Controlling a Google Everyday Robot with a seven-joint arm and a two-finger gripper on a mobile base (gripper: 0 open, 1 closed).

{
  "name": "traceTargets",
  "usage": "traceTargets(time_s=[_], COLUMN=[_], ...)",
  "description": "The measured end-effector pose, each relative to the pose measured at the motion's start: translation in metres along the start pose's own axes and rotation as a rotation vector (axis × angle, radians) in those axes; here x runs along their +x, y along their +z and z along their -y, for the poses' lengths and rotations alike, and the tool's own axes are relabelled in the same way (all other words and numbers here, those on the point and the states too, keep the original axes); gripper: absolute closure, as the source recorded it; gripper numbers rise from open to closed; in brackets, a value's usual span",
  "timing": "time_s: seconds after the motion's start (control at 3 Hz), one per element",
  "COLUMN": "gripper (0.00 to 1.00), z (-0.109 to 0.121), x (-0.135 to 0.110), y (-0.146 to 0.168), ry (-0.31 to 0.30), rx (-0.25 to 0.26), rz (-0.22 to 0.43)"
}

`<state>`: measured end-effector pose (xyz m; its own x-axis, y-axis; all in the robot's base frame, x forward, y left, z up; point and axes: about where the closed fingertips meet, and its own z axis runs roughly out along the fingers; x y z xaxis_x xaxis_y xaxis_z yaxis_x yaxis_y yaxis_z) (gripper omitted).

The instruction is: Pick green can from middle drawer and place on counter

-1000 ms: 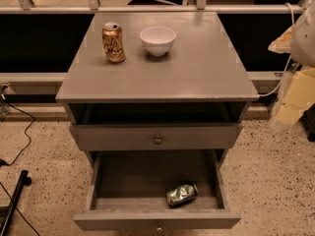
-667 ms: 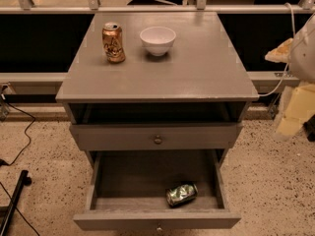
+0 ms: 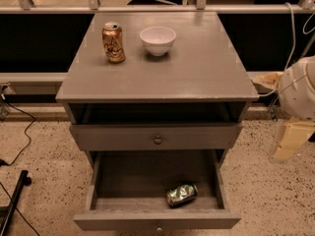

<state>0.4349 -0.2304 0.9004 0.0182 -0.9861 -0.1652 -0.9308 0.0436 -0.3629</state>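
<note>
The green can (image 3: pixel 181 194) lies on its side near the front right of the open drawer (image 3: pixel 118 181), pulled out at the bottom of the cabinet. The counter (image 3: pixel 197 73) is the grey cabinet top above it. My gripper (image 3: pixel 289 144) hangs at the right edge of the view, beside the cabinet and at about the height of the upper drawer front, well apart from the can. The white arm housing (image 3: pixel 298 95) sits above it.
An orange-gold can (image 3: pixel 113 42) and a white bowl (image 3: pixel 157 40) stand at the back of the counter. The upper drawer front (image 3: pixel 157 137) with its knob is shut. Cables (image 3: pixel 17 132) and a black stand leg (image 3: pixel 12 205) lie on the floor to the left.
My arm and gripper have moved downward along the cabinet's right side. The can, the drawer and the things on the counter have not moved.
</note>
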Motion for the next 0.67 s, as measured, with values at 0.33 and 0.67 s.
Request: traceTargets(time_s=[0.33, 0.67], gripper=[0.0, 0.0], z=[-0.002, -0.018], x=[-0.004, -0.038], y=[0.004, 0.072], ry=[-0.033, -0.187], rx=[-0.017, -0.054], rz=[-0.004, 0.125])
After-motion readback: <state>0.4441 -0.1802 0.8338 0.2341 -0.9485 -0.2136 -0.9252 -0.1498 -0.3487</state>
